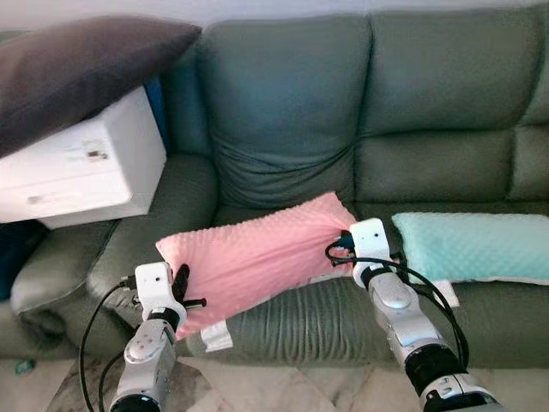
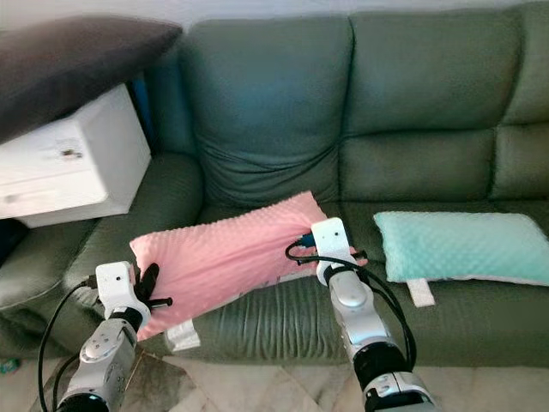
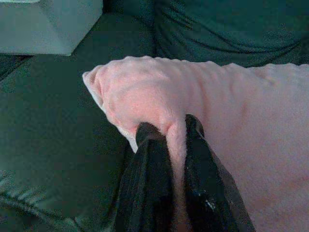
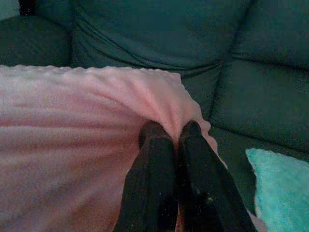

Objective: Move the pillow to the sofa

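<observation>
A pink dimpled pillow [image 1: 257, 253] is held up slanted over the seat of the dark green sofa [image 1: 283, 112], its lower left corner hanging past the seat's front edge. My left gripper [image 3: 170, 130] is shut on a fold of the pillow's left end, near the sofa arm. My right gripper [image 4: 169, 131] is shut on a pinch of fabric at the pillow's right end, near its upper corner. Both black finger pairs [image 3: 147, 159] press into the fabric. A white label [image 1: 216, 336] dangles under the pillow.
A mint green pillow [image 1: 480, 245] lies on the seat just right of my right gripper. A white box [image 1: 86, 167] sits on the left sofa arm with a dark grey cushion [image 1: 77, 64] on top. Tiled floor [image 1: 257, 386] runs in front.
</observation>
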`<state>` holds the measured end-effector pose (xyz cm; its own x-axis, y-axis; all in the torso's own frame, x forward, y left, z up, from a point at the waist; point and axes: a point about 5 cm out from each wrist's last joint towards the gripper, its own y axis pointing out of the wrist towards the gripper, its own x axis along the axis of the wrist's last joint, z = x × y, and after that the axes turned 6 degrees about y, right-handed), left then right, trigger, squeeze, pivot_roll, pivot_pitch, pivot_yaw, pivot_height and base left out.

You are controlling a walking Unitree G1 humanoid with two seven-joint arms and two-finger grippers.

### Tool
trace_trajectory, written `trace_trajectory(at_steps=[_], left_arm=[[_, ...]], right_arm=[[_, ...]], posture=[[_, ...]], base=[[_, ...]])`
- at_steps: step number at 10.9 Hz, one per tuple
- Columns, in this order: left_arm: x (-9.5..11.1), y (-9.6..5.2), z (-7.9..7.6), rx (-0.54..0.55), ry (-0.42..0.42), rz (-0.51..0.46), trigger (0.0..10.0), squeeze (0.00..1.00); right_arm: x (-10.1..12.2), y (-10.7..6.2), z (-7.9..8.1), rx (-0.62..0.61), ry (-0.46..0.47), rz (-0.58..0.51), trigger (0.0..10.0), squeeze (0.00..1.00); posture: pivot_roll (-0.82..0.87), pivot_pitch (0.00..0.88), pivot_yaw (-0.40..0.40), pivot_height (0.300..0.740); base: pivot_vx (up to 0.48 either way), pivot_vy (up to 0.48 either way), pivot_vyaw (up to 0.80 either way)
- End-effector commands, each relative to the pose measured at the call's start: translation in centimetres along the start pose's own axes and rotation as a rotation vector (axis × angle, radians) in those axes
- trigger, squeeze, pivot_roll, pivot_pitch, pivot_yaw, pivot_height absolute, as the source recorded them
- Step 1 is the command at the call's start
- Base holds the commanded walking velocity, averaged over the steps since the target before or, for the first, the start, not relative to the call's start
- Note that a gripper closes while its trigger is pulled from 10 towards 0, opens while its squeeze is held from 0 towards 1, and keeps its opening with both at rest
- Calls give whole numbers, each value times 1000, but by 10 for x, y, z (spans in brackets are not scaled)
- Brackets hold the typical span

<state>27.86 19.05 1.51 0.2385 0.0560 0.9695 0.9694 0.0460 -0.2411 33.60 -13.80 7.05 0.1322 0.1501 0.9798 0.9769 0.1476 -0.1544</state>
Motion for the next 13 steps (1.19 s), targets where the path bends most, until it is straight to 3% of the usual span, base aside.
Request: trace_trajectory(at_steps=[1,4,6,8,13], left_arm=[[3,1,2,7,-4,-17,10000,0],[1,0,4,28,-4,-1,10000,0],[-8,0,10,96,-9,67,10000,0],[-7,-1,17,127,-34,75,10000,0],[-8,0,23,144,-18,103,10000,0]], right_arm=[[4,-1,-12,-38,-2,-27,10000,0],[1,-4,-13,-31,-5,-20,10000,0],[-2,-6,-13,-22,-4,-8,10000,0],[-3,-6,-13,-14,1,-2,10000,0],[-2,-6,-10,-5,11,-2,10000,0]], posture=[[-201,7,94,740],[-201,13,95,740],[-202,16,97,740],[-199,18,97,740],[-197,22,102,740]], base=[[465,0,0],[451,0,0],[0,0,0],[0,0,0],[0,457,0]])
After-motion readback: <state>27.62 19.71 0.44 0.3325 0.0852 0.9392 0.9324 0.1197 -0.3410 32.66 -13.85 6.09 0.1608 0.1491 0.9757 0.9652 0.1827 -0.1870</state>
